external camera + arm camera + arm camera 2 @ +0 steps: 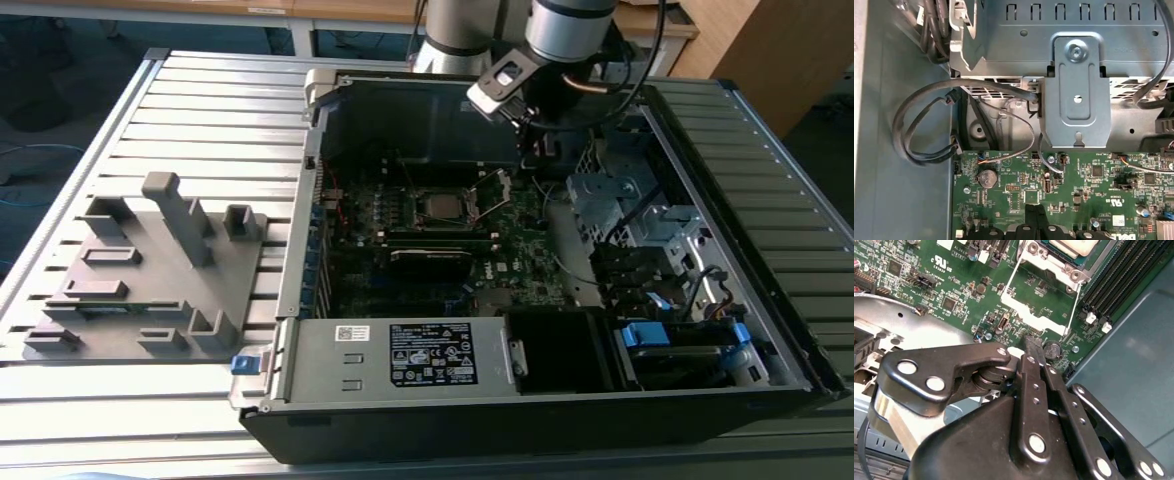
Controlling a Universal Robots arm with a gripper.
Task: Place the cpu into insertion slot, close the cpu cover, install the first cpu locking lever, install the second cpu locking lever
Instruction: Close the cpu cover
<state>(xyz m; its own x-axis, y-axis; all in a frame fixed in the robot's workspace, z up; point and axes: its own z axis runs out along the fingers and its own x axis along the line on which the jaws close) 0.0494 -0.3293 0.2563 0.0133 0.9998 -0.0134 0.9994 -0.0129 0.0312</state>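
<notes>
The cpu point(441, 206) lies in the insertion slot point(418, 215) on the motherboard, its pale metal top up; the second wrist view shows the cpu point(1074, 245) at the picture's edge. The cpu cover point(497, 190) is swung open on the exterior view's right of the slot. In the second wrist view, green board shows through the window of the cpu cover point(1026, 315), and thin wire levers point(1074, 302) run along its sides. My gripper point(537, 152) hangs over the board just beyond the open cover. Its black gripper point(1032, 342) fingers are shut together with nothing between them; the fingertips point(1034, 212) also show in the first wrist view.
A grey fixture point(147, 270) with upright posts stands on the slatted table at the exterior view's left. Inside the case are a power supply point(400, 355), a metal drive cage point(1076, 85), looped cables point(929, 125), memory slots point(1124, 280) and a coin battery point(986, 177).
</notes>
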